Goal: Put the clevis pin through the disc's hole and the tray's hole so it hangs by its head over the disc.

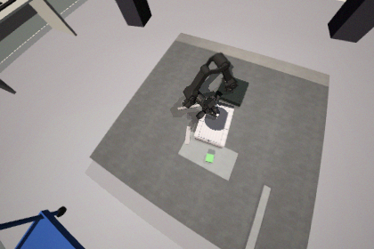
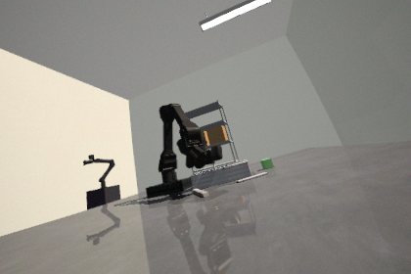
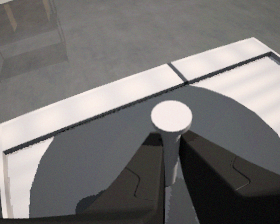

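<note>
The two dark fingers of the black parallel-jaw gripper are clamped on the shank of the steel clevis pin. The pin is held head up above the dark grey, thin, round disc; its round head is located above the fingertips. Whether the lower end is seated in the disc's hole cannot be determined. The disc is positioned inside the white, rectangular, rimmed tray, and a dark transverse groove is visible in the tray's rim. In the top view, the tray is located inward of the upper table edge, between the table's left corner and its right edge. The black six-joint arm is mounted on a dark rectangular base plate, between the tray and the upper edge. A short pale bar is placed beside the tray, on the side facing the table's left corner. A bright green cube is positioned on a pale grey rectangular sheet, beyond the tray from the upper edge. A long pale strip is laid toward the lower edge of the table.
</note>
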`<state>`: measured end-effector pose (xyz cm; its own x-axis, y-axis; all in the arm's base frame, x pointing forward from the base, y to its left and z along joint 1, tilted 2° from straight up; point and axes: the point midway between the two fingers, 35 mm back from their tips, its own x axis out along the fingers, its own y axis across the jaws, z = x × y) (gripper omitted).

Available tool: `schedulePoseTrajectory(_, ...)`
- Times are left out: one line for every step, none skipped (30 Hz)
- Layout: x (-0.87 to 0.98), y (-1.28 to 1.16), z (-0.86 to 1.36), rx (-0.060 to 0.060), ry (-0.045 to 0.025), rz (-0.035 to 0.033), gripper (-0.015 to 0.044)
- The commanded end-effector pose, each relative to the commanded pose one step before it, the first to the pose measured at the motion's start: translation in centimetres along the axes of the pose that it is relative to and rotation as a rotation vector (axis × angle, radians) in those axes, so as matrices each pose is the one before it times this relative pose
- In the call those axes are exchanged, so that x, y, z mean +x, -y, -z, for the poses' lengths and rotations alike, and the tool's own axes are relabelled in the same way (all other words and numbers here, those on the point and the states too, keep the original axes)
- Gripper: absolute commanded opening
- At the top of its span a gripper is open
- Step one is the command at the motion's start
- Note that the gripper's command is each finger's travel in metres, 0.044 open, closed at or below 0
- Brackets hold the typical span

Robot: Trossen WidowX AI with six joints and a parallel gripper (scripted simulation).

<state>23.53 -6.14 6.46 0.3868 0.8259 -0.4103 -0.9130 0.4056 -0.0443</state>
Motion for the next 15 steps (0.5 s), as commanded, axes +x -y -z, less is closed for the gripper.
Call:
schedulePoseTrajectory(-0.082,-0.079,0.131,0.003,0.01157,0.00166,0.0)
schedulePoseTrajectory(-0.017,-0.019,0.013,0.0007,0.00143,-0.00033,0.0)
schedulePoseTrajectory(-0.018,-0.019,0.013,0.0008,0.00137,-0.00034,0.0)
schedulePoseTrajectory(-0.017,-0.017,0.013,0.001,0.00129,-0.00043,0.0)
schedulePoseTrajectory(-0.019,-0.017,0.013,0.0011,0.00124,-0.0005,0.0)
schedulePoseTrajectory(-0.017,-0.012,0.012,0.0012,0.00112,-0.00056,0.0)
schedulePoseTrajectory(-0.012,0.001,0.009,0.0013,0.00091,-0.0006,0.0)
schedulePoseTrajectory(-0.015,-0.005,0.01,0.0014,0.00075,-0.00062,0.0)
schedulePoseTrajectory(-0.015,-0.004,0.009,0.0015,0.00057,-0.0007,0.0)
schedulePoseTrajectory(-0.013,-0.001,0.007,0.0015,0.00038,-0.00071,0.0)
schedulePoseTrajectory(-0.013,0.0,0.007,0.0016,0.00014,-0.00073,0.0)
schedulePoseTrajectory(-0.011,0.002,0.005,0.0016,-0.00006,-0.00073,0.0)
schedulePoseTrajectory(-0.007,0.001,0.003,0.001,-0.00004,-0.00044,0.0)
schedulePoseTrajectory(-0.007,0.008,0.002,0.0018,-0.00063,-0.00082,0.0)
schedulePoseTrajectory(-0.022,0.006,0.007,0.002,-0.0009,-0.00093,0.0)
